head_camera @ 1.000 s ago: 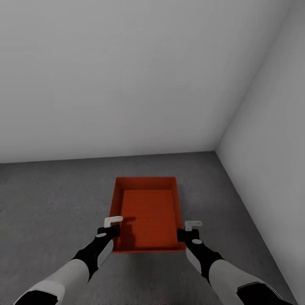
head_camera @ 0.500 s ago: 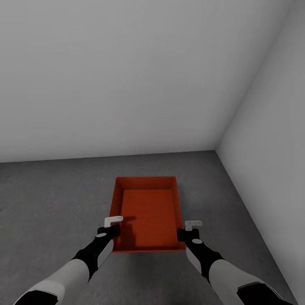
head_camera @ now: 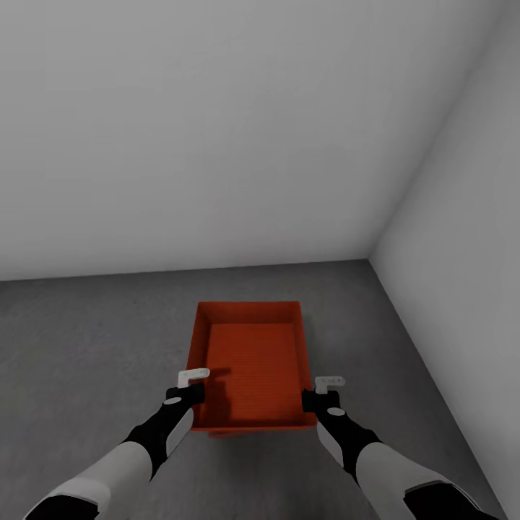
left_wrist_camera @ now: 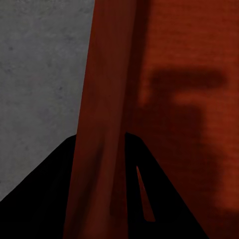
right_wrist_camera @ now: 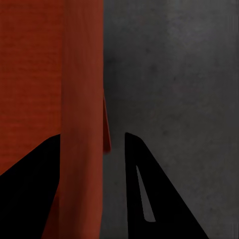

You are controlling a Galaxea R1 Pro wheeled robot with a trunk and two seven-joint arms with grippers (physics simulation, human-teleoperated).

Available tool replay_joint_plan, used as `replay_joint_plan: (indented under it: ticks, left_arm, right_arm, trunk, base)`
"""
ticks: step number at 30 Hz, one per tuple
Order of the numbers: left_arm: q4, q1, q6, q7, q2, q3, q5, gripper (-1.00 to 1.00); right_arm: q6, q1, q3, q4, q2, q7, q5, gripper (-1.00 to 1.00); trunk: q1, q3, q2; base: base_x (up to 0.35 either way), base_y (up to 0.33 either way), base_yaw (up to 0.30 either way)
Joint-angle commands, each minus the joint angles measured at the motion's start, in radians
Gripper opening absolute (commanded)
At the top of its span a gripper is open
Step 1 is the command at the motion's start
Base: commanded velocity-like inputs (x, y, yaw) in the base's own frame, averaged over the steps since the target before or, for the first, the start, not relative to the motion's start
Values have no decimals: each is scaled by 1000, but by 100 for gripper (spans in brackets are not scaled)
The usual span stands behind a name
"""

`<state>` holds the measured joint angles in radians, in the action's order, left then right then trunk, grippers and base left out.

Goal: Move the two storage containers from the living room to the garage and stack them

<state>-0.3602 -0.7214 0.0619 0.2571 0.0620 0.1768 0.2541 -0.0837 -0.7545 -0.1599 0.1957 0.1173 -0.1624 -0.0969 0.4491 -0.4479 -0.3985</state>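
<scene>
While the orange-red container (head_camera: 249, 361) sits low over the garage floor (head_camera: 87, 339) near the corner, long axis running away from the robot, the left gripper (head_camera: 189, 383) and right gripper (head_camera: 326, 386) each pinch a long side wall, and the right wrist view reveals a second red edge just beneath the rim

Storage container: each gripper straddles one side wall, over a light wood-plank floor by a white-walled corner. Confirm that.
Not quite: the floor is dark grey concrete, not wood planks, as the head view shows. The left gripper and right gripper do straddle the storage container's side walls by the corner.
</scene>
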Motion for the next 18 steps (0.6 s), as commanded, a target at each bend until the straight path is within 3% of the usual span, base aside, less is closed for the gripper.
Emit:
replay_joint_plan:
  ticks: [1, 5, 10, 18]
  left_arm:
    - [-5, -1, -48, 13, -10, -7, -13, -100]
    - [-5, -1, -48, 13, -10, -7, -13, -100]
    - [-5, -1, -48, 13, -10, -7, -13, -100]
    - [-5, -1, -48, 13, -10, -7, -13, -100]
  right_arm:
    - [-5, 0, -9, -5, -1, -5, -18, -100]
    - [-5, 0, -9, -5, 0, -5, -18, -100]
    - [-4, 0, -9, -5, -1, -5, -19, -100]
    - [-4, 0, -9, -5, -1, -6, -20, -100]
  trunk:
    - [1, -1, -2]
    - [1, -1, -2]
    - [1, -1, -2]
    - [1, -1, -2]
  base:
    - [279, 0, 0]
    - [237, 0, 0]
    - [56, 0, 10]
    - [3, 0, 219]
